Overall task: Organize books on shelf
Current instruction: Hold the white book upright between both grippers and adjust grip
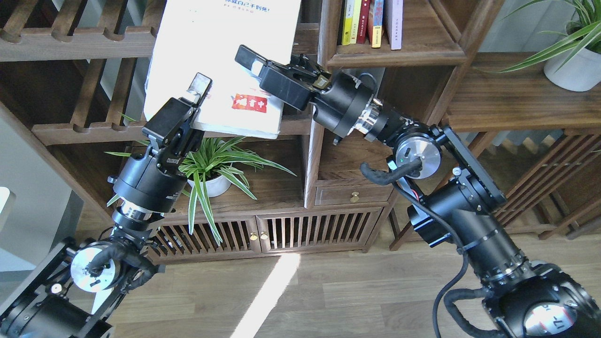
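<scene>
A large white book (pixel 216 56) with a small red label (pixel 249 103) hangs tilted in front of the slatted racks at the upper left. My left gripper (pixel 196 96) clamps its lower left edge, with one finger over the cover. My right gripper (pixel 253 63) is wide open at the book's right edge, with one finger on the cover. Each gripper's other finger is hidden behind the book. On the walnut shelf (pixel 399 57) at the upper right stand a thin yellow book (pixel 348 21), a dark red one (pixel 362 21), a red-orange one (pixel 377 23) and a pale lavender-white one (pixel 395 23).
A spider plant in a white pot (pixel 213 183) stands on the low cabinet under the book. A brass-knobbed drawer (pixel 354 196) sits below the shelf column. Another potted plant (pixel 570 70) stands at the right. An upright post (pixel 328 28) separates the racks from the shelf.
</scene>
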Robot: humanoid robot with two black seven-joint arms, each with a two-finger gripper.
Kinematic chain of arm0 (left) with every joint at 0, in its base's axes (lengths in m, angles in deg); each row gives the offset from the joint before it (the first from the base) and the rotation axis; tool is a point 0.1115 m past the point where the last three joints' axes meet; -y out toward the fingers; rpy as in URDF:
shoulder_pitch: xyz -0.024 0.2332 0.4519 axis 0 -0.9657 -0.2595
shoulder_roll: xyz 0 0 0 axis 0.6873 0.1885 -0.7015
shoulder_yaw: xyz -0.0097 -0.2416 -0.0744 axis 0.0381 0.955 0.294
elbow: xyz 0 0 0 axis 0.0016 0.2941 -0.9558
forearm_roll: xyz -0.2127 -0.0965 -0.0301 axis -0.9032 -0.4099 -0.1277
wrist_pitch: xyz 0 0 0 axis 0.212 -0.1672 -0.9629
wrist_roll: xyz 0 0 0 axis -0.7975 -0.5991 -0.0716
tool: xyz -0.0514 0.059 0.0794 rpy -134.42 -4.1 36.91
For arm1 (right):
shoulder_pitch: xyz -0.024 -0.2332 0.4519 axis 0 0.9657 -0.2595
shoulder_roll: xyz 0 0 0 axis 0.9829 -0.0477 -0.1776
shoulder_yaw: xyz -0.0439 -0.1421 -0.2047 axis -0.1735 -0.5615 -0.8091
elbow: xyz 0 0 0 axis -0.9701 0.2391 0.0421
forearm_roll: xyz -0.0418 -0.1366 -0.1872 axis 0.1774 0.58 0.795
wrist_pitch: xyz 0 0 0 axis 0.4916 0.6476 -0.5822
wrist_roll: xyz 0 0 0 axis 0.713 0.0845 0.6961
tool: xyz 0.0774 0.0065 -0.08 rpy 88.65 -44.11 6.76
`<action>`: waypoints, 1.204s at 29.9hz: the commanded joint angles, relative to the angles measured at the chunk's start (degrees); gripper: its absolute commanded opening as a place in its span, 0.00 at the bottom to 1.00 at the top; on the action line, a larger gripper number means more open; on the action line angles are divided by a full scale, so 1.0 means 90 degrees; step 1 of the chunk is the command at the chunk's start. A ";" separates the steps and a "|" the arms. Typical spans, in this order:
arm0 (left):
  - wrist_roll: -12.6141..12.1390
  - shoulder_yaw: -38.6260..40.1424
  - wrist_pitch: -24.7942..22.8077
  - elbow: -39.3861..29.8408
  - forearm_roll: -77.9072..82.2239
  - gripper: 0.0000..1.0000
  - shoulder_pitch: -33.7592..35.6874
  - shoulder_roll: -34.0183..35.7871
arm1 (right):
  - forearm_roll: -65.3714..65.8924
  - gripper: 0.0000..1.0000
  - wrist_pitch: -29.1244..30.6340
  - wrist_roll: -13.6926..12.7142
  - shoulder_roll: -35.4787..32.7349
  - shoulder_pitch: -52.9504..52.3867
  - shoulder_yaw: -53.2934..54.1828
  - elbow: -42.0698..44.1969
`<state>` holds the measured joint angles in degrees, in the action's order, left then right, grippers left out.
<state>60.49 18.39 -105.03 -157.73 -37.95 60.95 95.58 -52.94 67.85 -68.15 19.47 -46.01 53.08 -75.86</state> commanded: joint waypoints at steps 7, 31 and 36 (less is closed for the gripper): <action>0.0053 0.0355 -0.0013 -0.0188 -0.0024 0.00 -0.0404 0.0051 | -0.0175 0.97 -0.0034 0.0003 -0.0007 -0.0099 -0.0004 0.0104; 0.0004 0.0277 -0.0013 -0.0432 -0.0024 0.00 -0.0531 0.0042 | -0.0321 0.97 -0.0063 0.0012 -0.0007 -0.0089 0.0074 0.0270; 0.0004 0.0296 -0.0013 -0.0550 -0.0024 0.00 -0.0531 0.0042 | -0.0312 0.97 -0.0063 0.0012 -0.0007 -0.0060 0.0074 0.0348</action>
<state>60.53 20.96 -105.13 -162.16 -38.15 56.23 95.96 -55.77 67.28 -68.03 19.41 -46.60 53.75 -73.10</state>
